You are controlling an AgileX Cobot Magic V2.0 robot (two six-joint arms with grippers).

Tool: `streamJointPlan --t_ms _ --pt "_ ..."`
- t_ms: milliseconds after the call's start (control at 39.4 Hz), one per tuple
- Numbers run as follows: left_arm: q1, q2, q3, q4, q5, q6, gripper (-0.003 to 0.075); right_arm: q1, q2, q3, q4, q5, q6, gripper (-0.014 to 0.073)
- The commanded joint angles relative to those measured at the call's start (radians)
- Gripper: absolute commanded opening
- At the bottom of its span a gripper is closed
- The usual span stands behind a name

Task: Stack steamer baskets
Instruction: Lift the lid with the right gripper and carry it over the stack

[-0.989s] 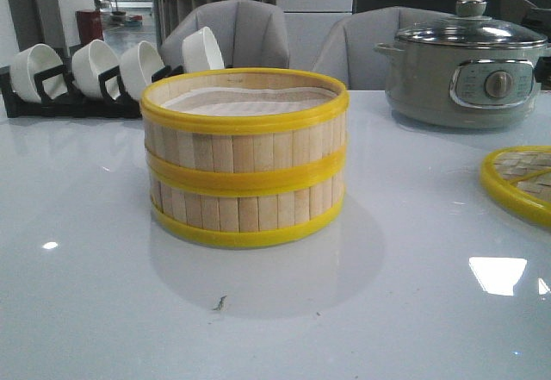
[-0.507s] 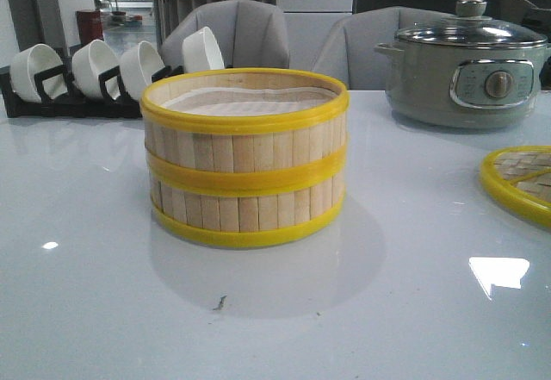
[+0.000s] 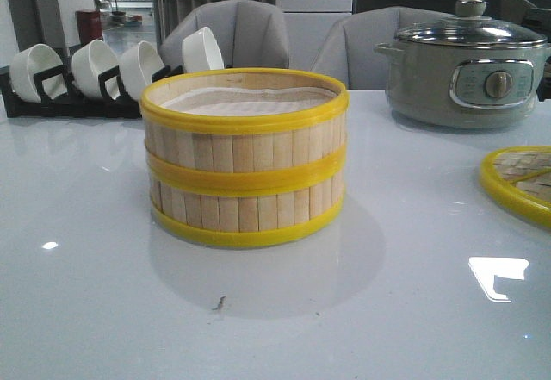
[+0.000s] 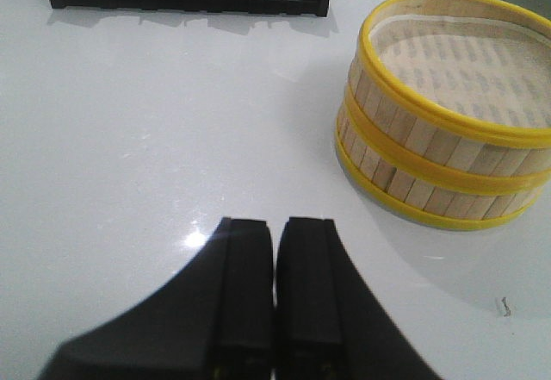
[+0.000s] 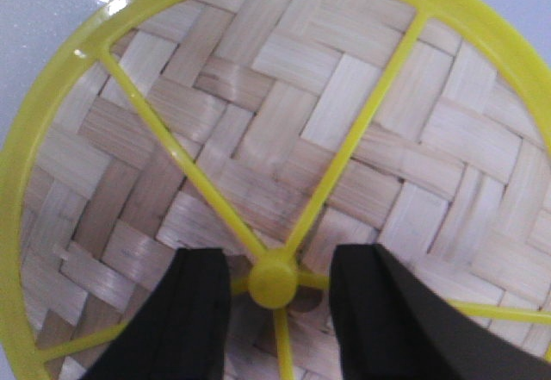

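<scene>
Front view first: no arm is seen over the table (image 3: pixel 86 311), and the two steamer baskets (image 3: pixel 245 160) are found stacked one on the other at its middle, rims lined up, the pair standing upright on the glossy white surface. Each basket wall is made of vertical pale bamboo slats, banded by bright yellow rims, and a white paper liner (image 3: pixel 245 100) is seen inside the top one. From the left wrist, the left gripper (image 4: pixel 275 251) is held well above bare tabletop, its two black fingers pressed flat together with nothing between them, and the stack (image 4: pixel 443 109) is seen well apart from it, off to one side. From the right wrist, the right gripper (image 5: pixel 275 281) is poised directly above the flat round lid (image 5: pixel 275 165), jaws spread, with the lid's small yellow knob (image 5: pixel 273 281) framed between the two black fingers; whether the fingers touch the lid cannot be told. The lid is woven from broad bamboo strips in a herringbone pattern, crossed by thin yellow spokes and ringed in yellow. Behind, a grey electric pot (image 3: pixel 465 74) with a glass cover is seen at the back right, and white bowls (image 3: pixel 112 65) are propped on edge in a black rack (image 3: pixel 77 104) at the back left.
</scene>
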Motion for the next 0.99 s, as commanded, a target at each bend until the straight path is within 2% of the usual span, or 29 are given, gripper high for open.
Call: streamJointPlan --t_ms 0,127,330,431,659,964 --pt "0.002 0.001 -0.030 0.000 -0.089 -0.009 0.0085 -0.003 -0.052 -0.035 0.002 -0.029 -0.008 0.0391" --pt "0.002 0.001 -0.030 0.000 -0.089 -0.009 0.0085 -0.003 -0.052 -0.035 0.002 -0.029 -0.008 0.0335" --pt "0.002 0.001 -0.030 0.000 -0.089 -0.009 0.0085 -0.003 -0.052 -0.035 0.002 -0.034 -0.008 0.0114" --pt "0.002 0.001 -0.030 0.000 -0.089 -0.009 0.0085 -0.003 -0.052 -0.035 0.002 -0.032 -0.008 0.0044" --pt "0.002 0.001 -0.030 0.000 -0.089 -0.009 0.0085 0.013 -0.087 -0.035 0.002 -0.034 -0.008 0.0048" --pt "0.002 0.001 -0.030 0.000 -0.089 -0.009 0.0085 0.109 -0.205 -0.104 0.002 0.029 -0.008 0.0048"
